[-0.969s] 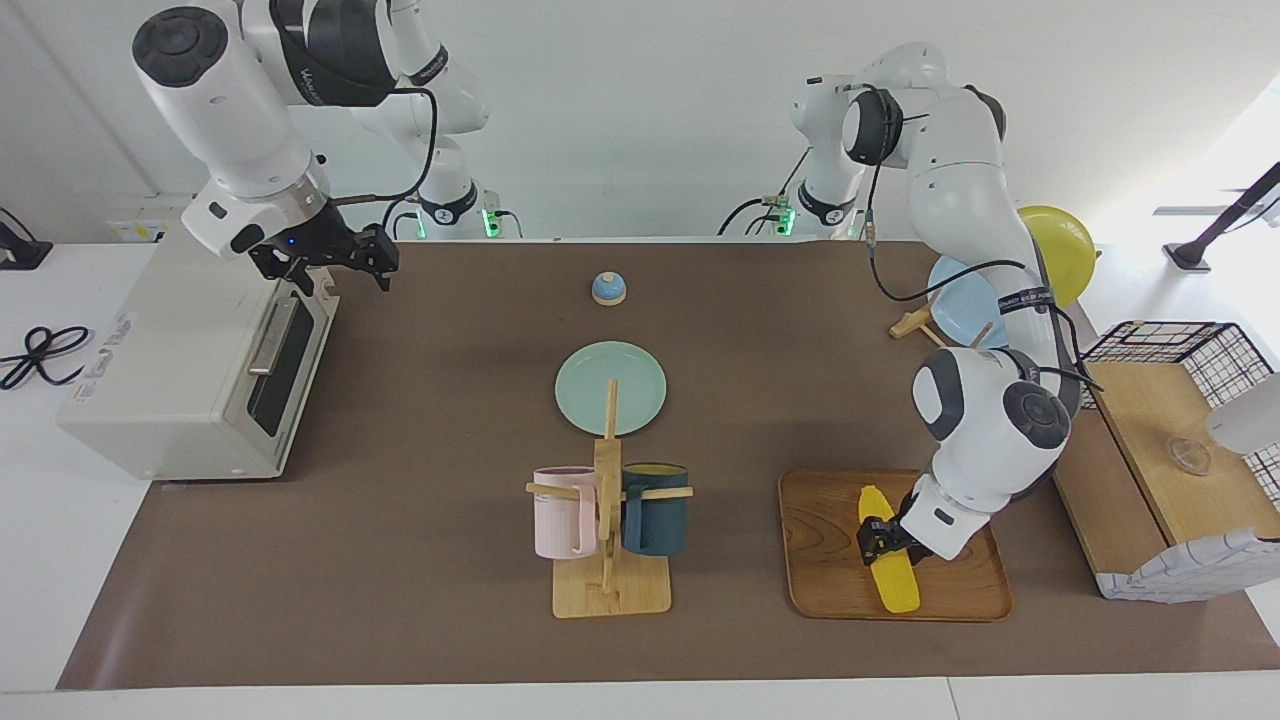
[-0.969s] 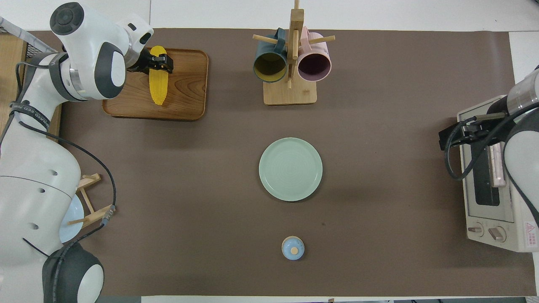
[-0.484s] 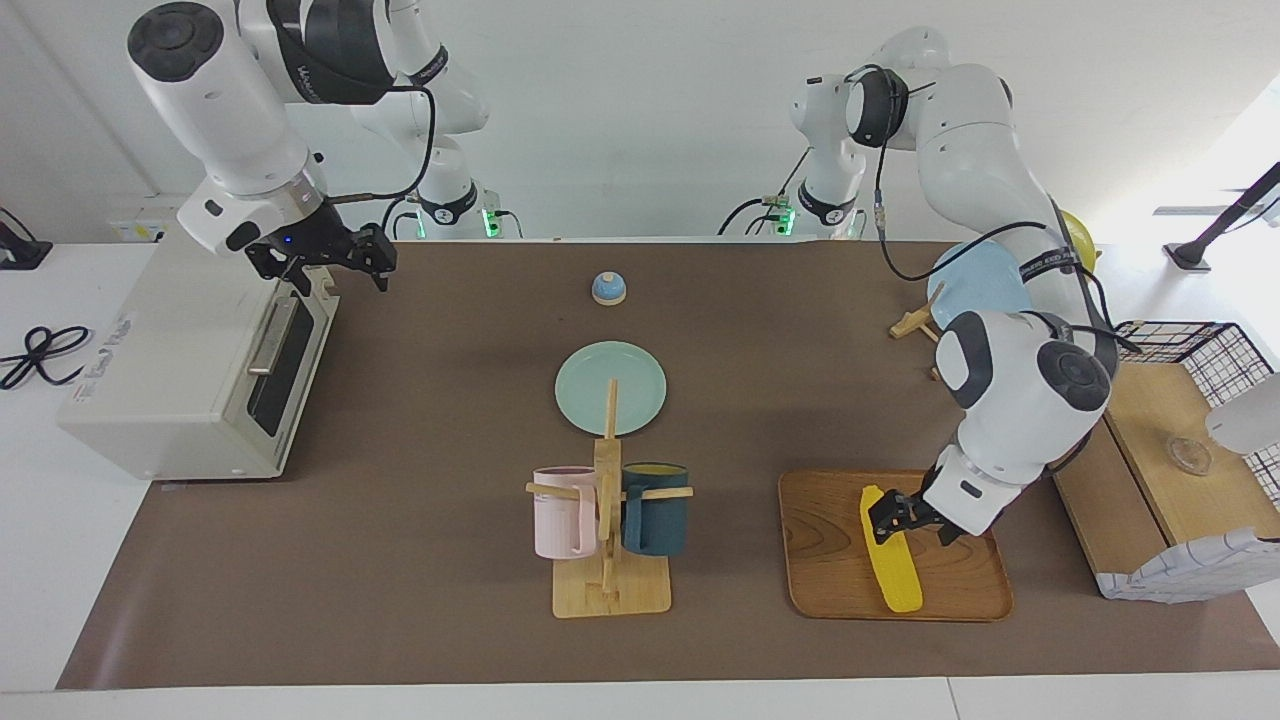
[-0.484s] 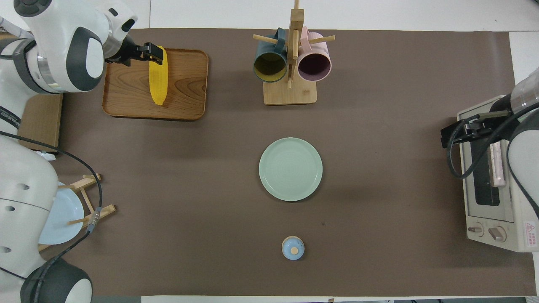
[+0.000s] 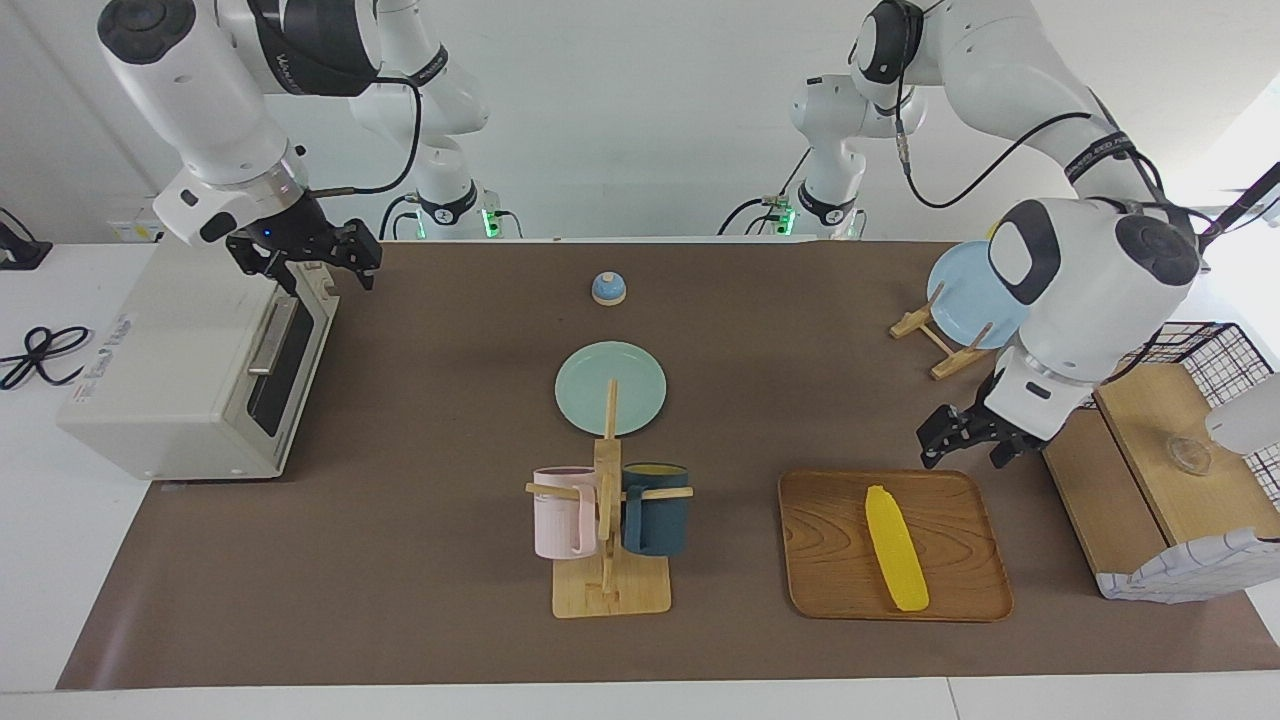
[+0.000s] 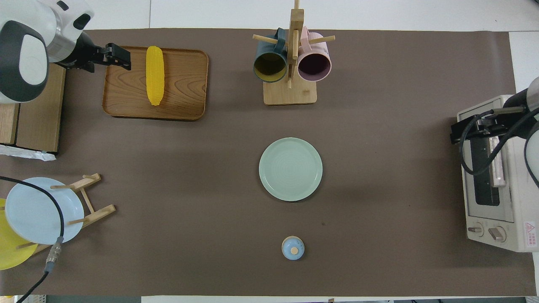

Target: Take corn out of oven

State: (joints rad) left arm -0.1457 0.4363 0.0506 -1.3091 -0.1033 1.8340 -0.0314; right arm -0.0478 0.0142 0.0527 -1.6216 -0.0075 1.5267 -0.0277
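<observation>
You're basically done: the corn (image 5: 896,549) lies on the tray (image 5: 820,560), oven (image 5: 190,370) door shut. Left pincer (image 5: 962,442), released and empty, hangs over the counter (image 5: 420,560) beside the tray; right pincer (image 5: 305,260), also released, waits over the oven.

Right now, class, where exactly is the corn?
The corn lies loose on the wooden tray toward the left arm's end of the table, farther from the robots than the plate rack.

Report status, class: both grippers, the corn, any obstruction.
Left gripper open, empty, raised beside the wooden tray. Right gripper open over the oven, door shut. Corn lying on tray. Nothing obstructing.
</observation>
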